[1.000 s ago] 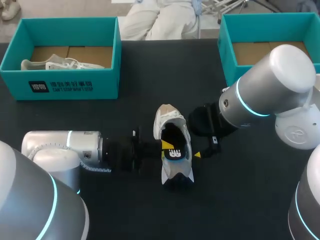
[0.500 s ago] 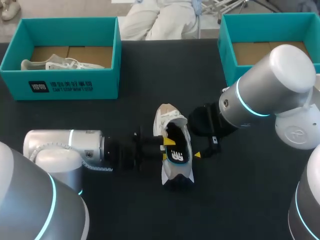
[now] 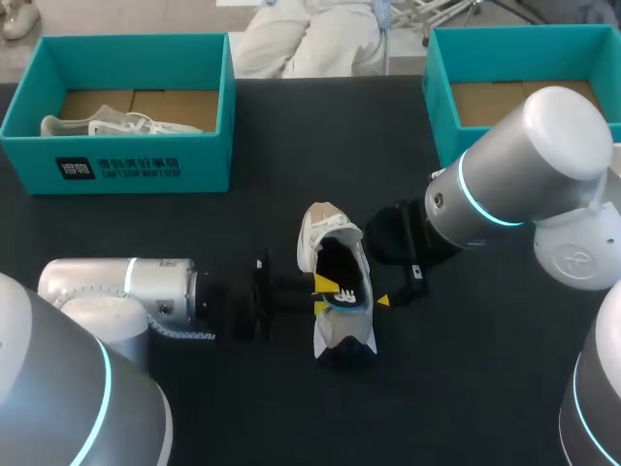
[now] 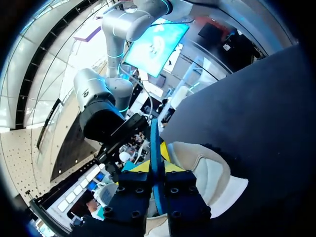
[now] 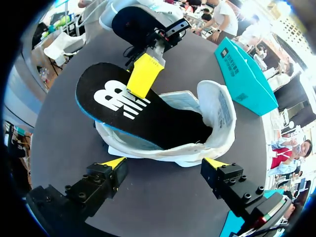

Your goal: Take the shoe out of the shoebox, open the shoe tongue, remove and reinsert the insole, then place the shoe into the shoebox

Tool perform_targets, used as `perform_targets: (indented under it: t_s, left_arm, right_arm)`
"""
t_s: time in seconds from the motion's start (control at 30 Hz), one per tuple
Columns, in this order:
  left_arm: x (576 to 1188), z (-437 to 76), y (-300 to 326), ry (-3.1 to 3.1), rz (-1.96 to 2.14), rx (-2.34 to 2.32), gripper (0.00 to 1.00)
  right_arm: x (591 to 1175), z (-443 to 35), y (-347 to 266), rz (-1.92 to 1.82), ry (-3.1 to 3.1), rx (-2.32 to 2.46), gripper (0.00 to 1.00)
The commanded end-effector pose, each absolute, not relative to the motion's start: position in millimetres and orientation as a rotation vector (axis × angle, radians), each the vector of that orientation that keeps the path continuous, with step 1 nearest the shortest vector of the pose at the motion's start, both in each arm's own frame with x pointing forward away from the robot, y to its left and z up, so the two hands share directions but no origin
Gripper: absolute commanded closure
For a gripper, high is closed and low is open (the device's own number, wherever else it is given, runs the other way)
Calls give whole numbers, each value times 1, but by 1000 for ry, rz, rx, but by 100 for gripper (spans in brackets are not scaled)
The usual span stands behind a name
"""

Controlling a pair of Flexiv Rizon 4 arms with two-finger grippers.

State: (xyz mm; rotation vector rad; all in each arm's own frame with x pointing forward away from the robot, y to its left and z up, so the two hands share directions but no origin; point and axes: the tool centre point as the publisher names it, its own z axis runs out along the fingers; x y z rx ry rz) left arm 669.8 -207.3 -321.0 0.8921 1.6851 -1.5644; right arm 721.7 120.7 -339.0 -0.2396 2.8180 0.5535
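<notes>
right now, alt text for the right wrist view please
A black insole sticks halfway out of a white shoe on the dark table, pinched by the left gripper. The right gripper is open, facing the shoe's side; a teal shoebox stands beyond.

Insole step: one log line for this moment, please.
left gripper: shut on insole | insole: partly out of shoe | right gripper: open, beside shoe | shoe: on table

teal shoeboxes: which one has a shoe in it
The teal cardboard shoebox at the table's left: a pale sneaker lies inside. The right teal shoebox shows only bare brown floor.
</notes>
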Motion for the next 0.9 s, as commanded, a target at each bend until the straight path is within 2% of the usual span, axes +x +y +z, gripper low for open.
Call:
perform_targets:
  t_s: [0.03, 0.43, 0.7, 0.73, 0.77, 0.8, 0.9]
  left_arm:
    - [673, -331, -219, 1699, -1565, 904, 100]
    - [701, -343, -215, 1744, -1475, 901, 100]
    - [699, -343, -207, 1762, -1470, 902, 100]
    - [697, -341, -206, 1762, -1475, 907, 98]
    - [695, -340, -206, 1759, -1480, 908, 76]
    - [694, -338, -206, 1755, -1482, 911, 71]
    - [689, -331, -205, 1731, -1494, 922, 66]
  right_arm:
    - [720, -340, 121, 553, 2815, -237, 0]
    - [720, -340, 121, 553, 2815, -237, 0]
    - [720, -340, 121, 553, 2815, -237, 0]
    - [720, -340, 121, 553, 2815, -237, 0]
    - [720, -340, 121, 553, 2815, -237, 0]
    - [720, -340, 121, 553, 2815, -237, 0]
    - [720, -340, 121, 553, 2815, -237, 0]
